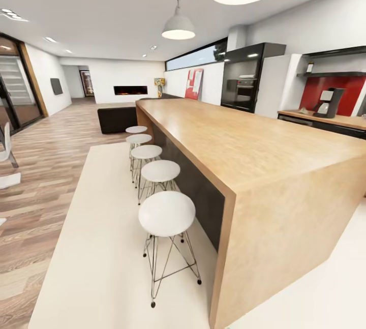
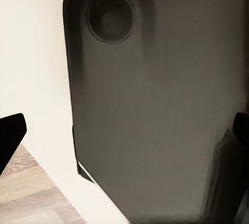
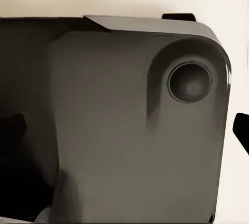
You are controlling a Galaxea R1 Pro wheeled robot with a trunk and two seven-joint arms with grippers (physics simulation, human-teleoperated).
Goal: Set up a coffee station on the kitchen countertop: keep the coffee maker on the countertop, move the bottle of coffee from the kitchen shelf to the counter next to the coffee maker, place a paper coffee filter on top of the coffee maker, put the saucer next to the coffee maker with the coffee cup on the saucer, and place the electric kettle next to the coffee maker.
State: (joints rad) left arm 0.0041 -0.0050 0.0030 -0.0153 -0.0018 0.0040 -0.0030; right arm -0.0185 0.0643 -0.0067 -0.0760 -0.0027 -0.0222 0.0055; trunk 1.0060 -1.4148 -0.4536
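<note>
The robot is in transit, and none of the station is assembled yet as far as these views show.

In the head view, a row of white stools stands on the pale floor along the left side of the big wooden island bar, which runs away from the camera down the middle of the room. Beyond the island's far right edge lies the kitchen worktop, a light-wood strip in front of a red backsplash. The coffee maker stands on it, already where the task wants it. Above, the thin black kitchen shelf hangs on the wall, and a small dark item with a pale label at its left end looks like the bottle of coffee, though it is too small to be sure. The kettle, cup, saucer and filter cannot be picked out.

Each wrist view looks at a dark grey rounded panel of the robot's own body, with black fingertip edges at the frame sides. The left jaws and right jaws seem spread apart and carry nothing.

The step in hand is the approach. The next move probably calls for driving around the island's near right corner toward the worktop, then raising an arm to the shelf for the bottle.
</note>
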